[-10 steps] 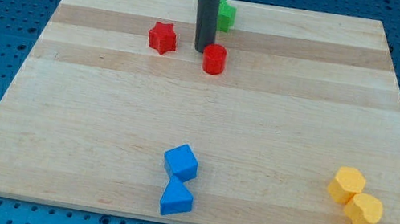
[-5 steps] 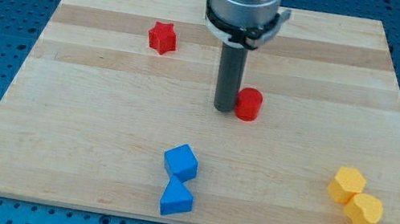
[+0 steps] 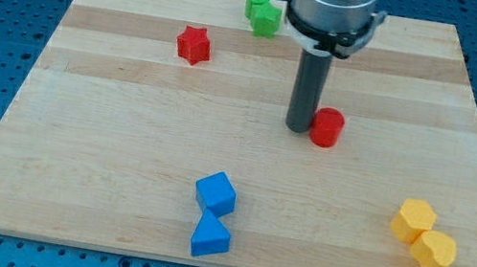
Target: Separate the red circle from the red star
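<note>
The red star lies at the board's upper left. The red circle sits right of centre, well apart from the star. My tip is down on the board, touching the red circle's left side. The rod rises from there to the arm's grey body at the view's top.
Two green blocks sit together near the top edge, left of the arm. A blue cube and a blue triangular block touch near the bottom centre. Two yellow blocks touch at the bottom right. The wooden board rests on a blue pegboard.
My tip has pushed the red circle down and to the right, away from the red star. The star has not moved. The green blocks are uncovered again.
</note>
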Controlling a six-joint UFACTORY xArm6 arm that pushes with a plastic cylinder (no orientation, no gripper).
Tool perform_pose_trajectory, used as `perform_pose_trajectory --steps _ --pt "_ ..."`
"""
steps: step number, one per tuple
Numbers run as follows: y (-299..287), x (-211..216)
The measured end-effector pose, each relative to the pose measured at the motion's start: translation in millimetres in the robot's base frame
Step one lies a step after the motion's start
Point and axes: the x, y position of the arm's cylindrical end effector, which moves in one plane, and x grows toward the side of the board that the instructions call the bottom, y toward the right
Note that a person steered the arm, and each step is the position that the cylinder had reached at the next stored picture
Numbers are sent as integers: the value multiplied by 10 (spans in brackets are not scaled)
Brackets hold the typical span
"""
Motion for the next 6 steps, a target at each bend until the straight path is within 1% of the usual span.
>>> perform_pose_trajectory --steps 1,2,4,5,6 --pt "81 -54" --pt "182 -196" --pt "380 -220" --pt "554 -291" --pt "562 -388"
